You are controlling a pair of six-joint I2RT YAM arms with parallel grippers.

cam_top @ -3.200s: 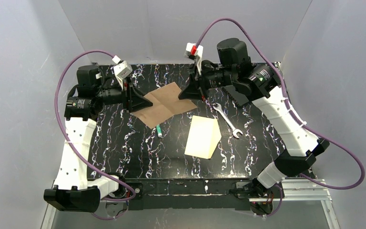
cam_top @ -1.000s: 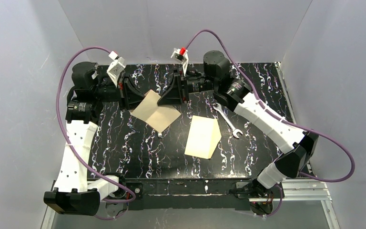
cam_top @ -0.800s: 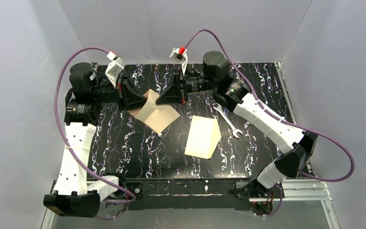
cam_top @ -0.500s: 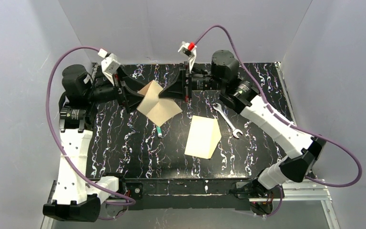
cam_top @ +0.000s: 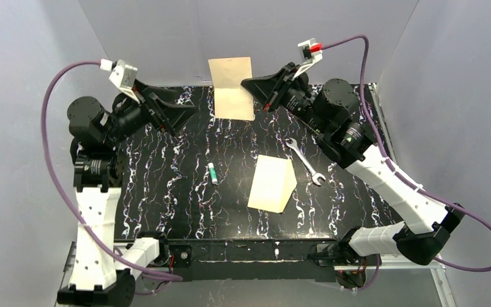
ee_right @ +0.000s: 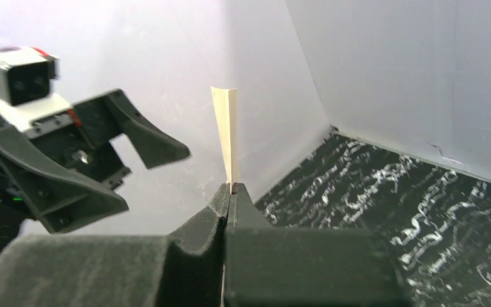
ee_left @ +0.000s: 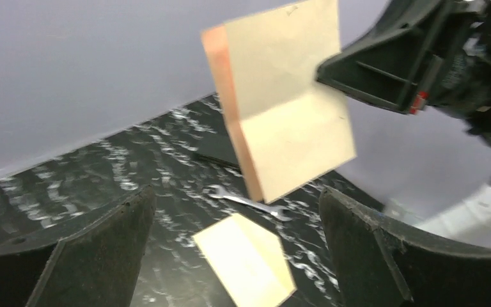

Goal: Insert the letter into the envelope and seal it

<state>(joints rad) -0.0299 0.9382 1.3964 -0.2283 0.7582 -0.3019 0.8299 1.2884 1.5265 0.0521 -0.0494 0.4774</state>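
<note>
The letter (cam_top: 230, 86) is pinched aloft by the right tool (cam_top: 247, 84); the left tool (cam_top: 185, 120) is spread. The envelope (cam_top: 272, 183) is seen flat on the worktop (cam_top: 166, 185).

letter (ee_left: 288, 109): folded, aloft, pinched by right hand (ee_left: 325, 70) | envelope (ee_left: 246, 259): flat on table (ee_left: 134, 160) | left hand (ee_left: 235, 192): spread wide

marker (cam_top: 212, 173) left of envelope (cam_top: 272, 184), wrench (cam_top: 305, 161) right
</note>
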